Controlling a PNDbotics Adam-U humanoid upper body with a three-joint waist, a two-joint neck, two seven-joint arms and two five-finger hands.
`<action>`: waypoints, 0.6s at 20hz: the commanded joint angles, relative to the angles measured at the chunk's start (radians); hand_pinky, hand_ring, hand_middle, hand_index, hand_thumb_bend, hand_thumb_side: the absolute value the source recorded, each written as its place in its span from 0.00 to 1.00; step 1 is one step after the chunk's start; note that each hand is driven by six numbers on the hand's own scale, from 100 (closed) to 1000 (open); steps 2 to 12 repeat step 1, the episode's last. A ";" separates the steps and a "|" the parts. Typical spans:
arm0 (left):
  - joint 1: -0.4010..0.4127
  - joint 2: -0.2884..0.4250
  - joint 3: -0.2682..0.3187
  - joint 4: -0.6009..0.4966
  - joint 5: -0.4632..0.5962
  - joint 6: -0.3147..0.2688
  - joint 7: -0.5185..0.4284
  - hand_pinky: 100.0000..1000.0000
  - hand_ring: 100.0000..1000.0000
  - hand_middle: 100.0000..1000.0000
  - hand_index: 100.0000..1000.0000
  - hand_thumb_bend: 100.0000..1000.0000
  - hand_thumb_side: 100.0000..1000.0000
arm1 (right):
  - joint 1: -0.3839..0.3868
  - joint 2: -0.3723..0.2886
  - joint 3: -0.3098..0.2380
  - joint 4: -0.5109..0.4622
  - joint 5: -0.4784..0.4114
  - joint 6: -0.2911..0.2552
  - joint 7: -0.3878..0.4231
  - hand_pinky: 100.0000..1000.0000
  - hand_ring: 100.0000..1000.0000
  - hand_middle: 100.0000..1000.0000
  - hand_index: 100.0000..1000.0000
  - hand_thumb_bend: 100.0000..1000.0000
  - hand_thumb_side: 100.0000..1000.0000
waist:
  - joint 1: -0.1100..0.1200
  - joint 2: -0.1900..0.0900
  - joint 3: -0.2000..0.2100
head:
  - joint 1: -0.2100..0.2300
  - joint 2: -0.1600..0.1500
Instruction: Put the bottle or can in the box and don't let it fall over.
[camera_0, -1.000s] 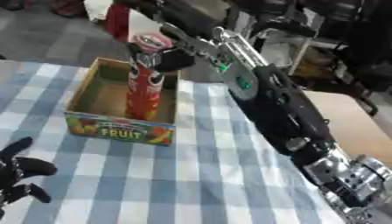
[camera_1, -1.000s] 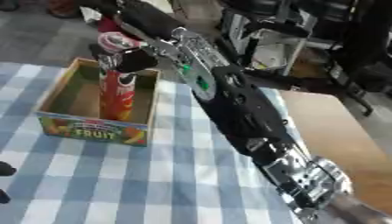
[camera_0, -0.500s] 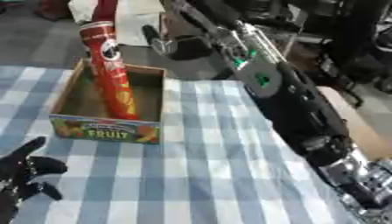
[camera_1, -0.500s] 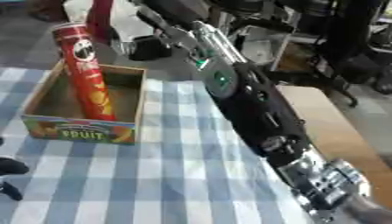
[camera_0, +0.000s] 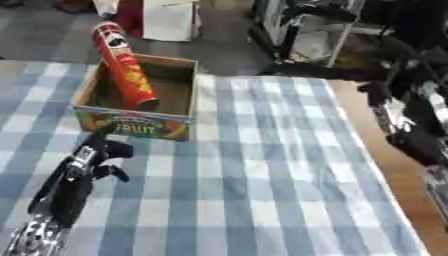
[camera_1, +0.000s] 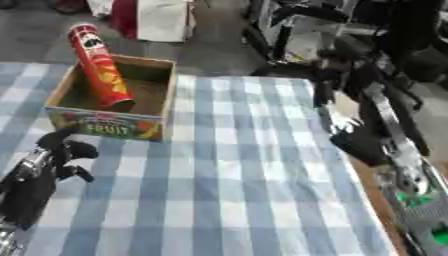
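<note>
In the left eye view a blue checked tablecloth (camera_0: 262, 165) lies bare across its middle and right, and the red can (camera_0: 124, 66) leans tipped over in the box (camera_0: 136, 121) near the far left edge. The left hand (camera_0: 98, 152) hovers just before the box front, fingers curled on nothing. In the right eye view the right hand (camera_1: 343, 131) hangs at the cloth's right edge, well apart from the box; I cannot tell how its fingers stand.

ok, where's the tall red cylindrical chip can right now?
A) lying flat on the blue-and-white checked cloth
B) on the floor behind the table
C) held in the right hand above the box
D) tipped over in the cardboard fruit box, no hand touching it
D: the tall red cylindrical chip can is tipped over in the cardboard fruit box, leaning on its back left rim, and no hand is on it.
</note>
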 joint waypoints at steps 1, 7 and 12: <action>-0.003 0.009 0.014 -0.012 -0.009 -0.005 0.016 0.45 0.72 0.61 0.98 0.12 1.00 | 0.033 0.100 -0.008 0.058 -0.022 -0.024 -0.035 0.60 0.66 0.78 0.95 0.00 0.65 | 0.017 -0.017 -0.011 | 0.058 0.016; -0.003 0.009 0.014 -0.012 -0.009 -0.005 0.016 0.45 0.72 0.61 0.98 0.12 1.00 | 0.033 0.100 -0.008 0.058 -0.022 -0.024 -0.035 0.60 0.66 0.78 0.95 0.00 0.65 | 0.017 -0.017 -0.011 | 0.058 0.016; -0.003 0.009 0.014 -0.012 -0.009 -0.005 0.016 0.45 0.72 0.61 0.98 0.12 1.00 | 0.033 0.100 -0.008 0.058 -0.022 -0.024 -0.035 0.60 0.66 0.78 0.95 0.00 0.65 | 0.017 -0.017 -0.011 | 0.058 0.016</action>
